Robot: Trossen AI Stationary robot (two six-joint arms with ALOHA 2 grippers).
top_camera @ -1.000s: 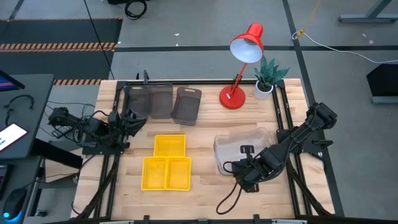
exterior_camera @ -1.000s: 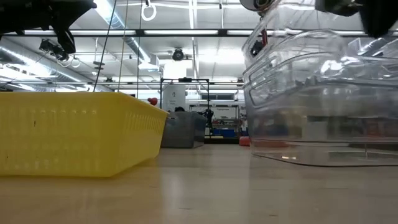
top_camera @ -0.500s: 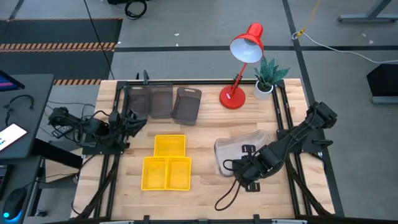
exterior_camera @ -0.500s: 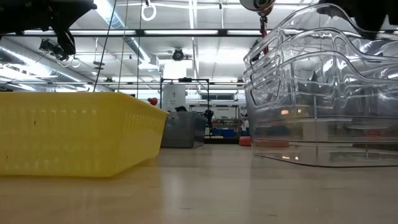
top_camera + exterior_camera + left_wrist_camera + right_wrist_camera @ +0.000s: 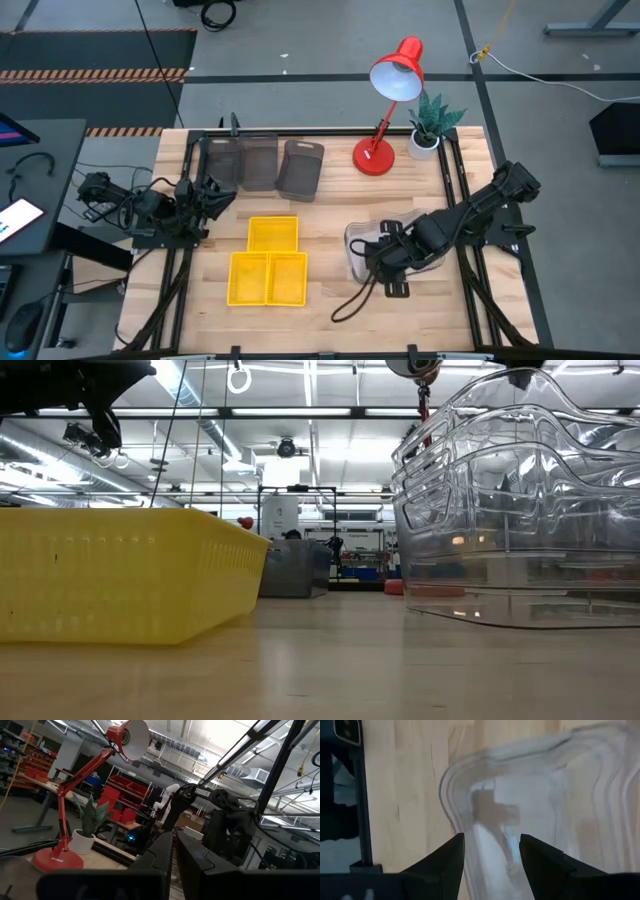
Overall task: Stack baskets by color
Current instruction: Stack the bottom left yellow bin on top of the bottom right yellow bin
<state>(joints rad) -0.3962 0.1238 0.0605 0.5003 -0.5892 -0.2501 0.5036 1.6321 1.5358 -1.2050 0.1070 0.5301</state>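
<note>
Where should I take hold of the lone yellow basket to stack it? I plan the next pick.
Probably by a rim wall of the lone yellow basket, coming straight down from above. It lies flat and open side up, its far edge free; its near edge abuts the yellow pair.

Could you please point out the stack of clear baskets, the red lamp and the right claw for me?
clear baskets (image 5: 520, 510), low view, on the stack's front wall.
red lamp (image 5: 397, 73), high view, on its shade.
right claw (image 5: 491, 852), right wrist view, between its open fingertips.

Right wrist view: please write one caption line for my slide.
Open right gripper fingers hover above the nested clear baskets on the wooden table.
</note>
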